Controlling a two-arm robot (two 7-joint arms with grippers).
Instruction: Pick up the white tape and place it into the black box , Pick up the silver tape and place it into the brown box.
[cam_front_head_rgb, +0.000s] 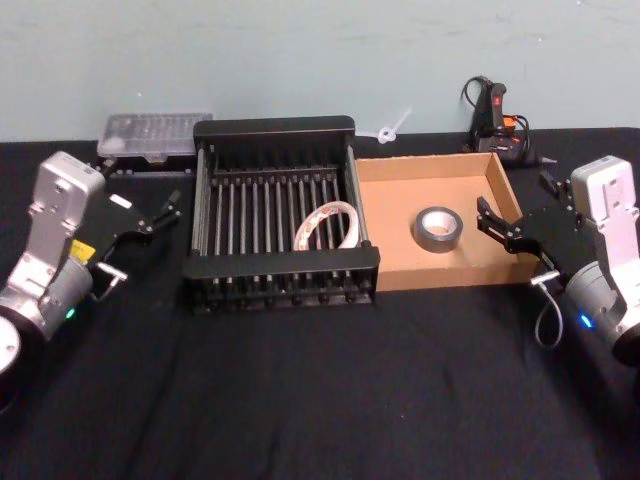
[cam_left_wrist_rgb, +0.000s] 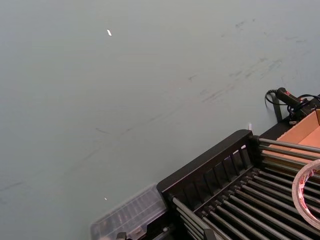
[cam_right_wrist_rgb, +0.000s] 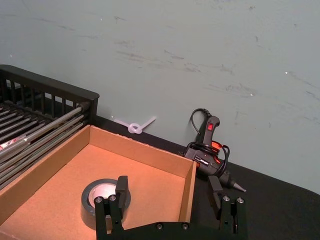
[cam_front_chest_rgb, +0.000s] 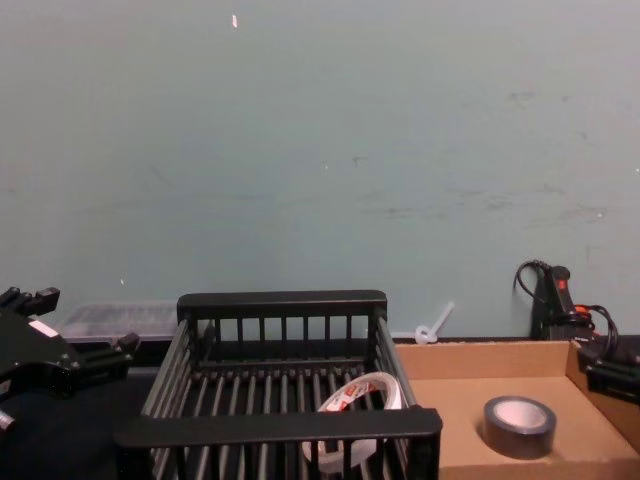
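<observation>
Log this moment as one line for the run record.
white tape: in black box | silver tape: in brown box | left claw: open, empty | right claw: open, empty

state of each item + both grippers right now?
white tape: inside the black box, leaning tilted on its slats
silver tape: lying flat in the brown box
left gripper: open, left of the black box, holds nothing
right gripper: open, at the brown box's right wall, holds nothing
</observation>
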